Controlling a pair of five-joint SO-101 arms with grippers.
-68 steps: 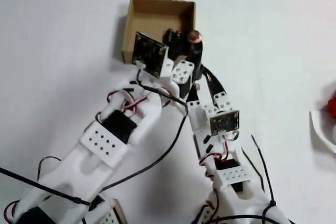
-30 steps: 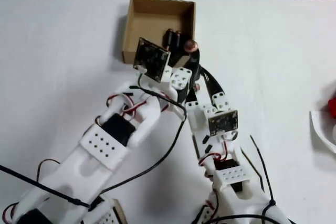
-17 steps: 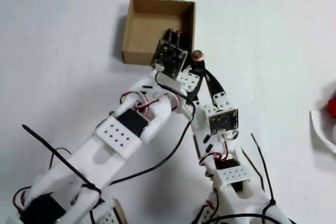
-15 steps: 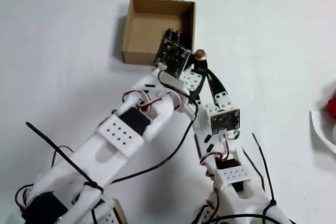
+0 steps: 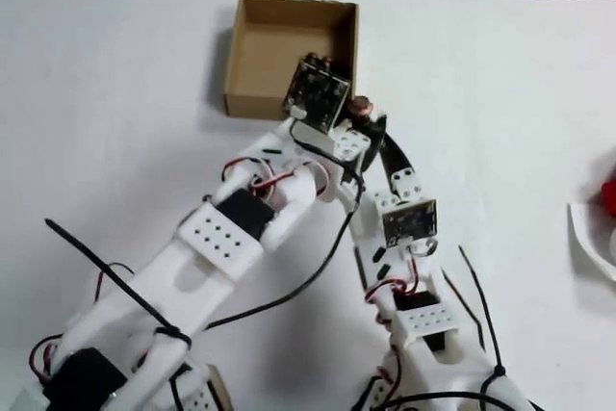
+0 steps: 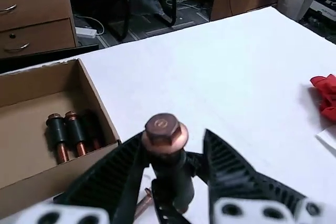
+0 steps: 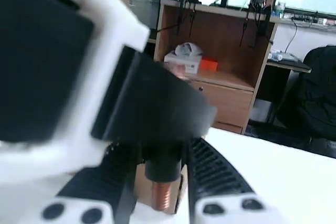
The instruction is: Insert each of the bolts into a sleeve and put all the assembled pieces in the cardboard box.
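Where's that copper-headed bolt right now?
The bolt, seated head-up in its black sleeve, stands between the fingers of the left tool. In the high view it is just outside the cardboard box, at its right-hand corner nearest the arms.

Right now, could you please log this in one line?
right gripper: holds sleeved bolt; left gripper: open around it; box: assembled pieces inside

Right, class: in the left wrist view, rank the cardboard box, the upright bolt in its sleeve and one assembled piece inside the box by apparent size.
Largest: open brown cardboard box.
Next: upright copper hex bolt in its black sleeve.
Smallest: copper-and-black assembled piece in the box; it lies farther off, so the two may truly match.
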